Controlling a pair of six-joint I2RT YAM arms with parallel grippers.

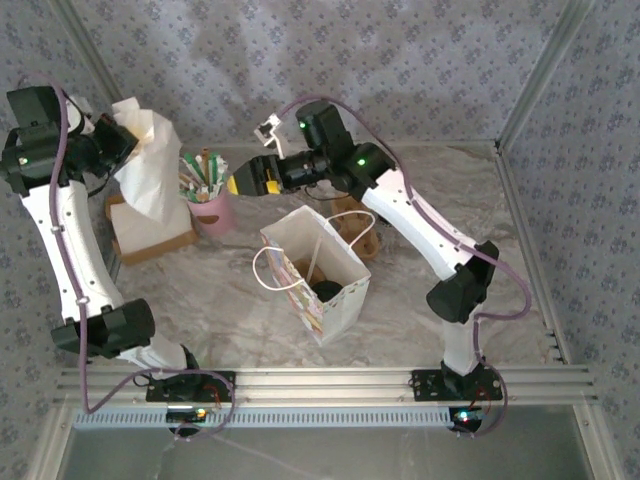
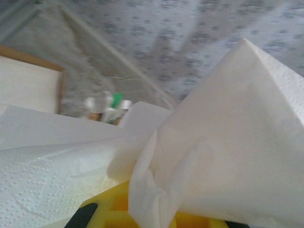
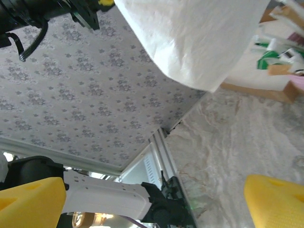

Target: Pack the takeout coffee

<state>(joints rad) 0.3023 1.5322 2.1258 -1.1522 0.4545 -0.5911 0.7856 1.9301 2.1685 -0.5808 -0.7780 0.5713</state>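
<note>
The takeout coffee [image 1: 325,292] sat down inside the white bag [image 1: 340,305], with just its round black lid visible through the open mouth. The bag stood upright near the middle of the worktop [image 1: 470,200], its cord handles hanging loose over the rim.

The left claw [image 1: 110,138] was raised at about 10 o'clock from the bag, clenched on a white napkin [image 1: 145,170] that hung down from it. In the left wrist view the napkin [image 2: 228,142] bunched over the yellow fingers [image 2: 114,211].

Below the napkin, a wooden box of napkins [image 1: 150,240] lay at the bag's 9 o'clock. A pink cup [image 1: 212,212] of sticks stood just beside the box, at its 3 o'clock.

The right claw [image 1: 238,184] hovered above the worktop at 11 o'clock from the bag, close to the sticks, with its jaws spread wide and nothing between them. In the right wrist view its yellow fingers [image 3: 28,199] stood far apart.

A brown cup carrier [image 1: 358,232] sat at the bag's 1 o'clock, partly hidden by the right arm.
</note>
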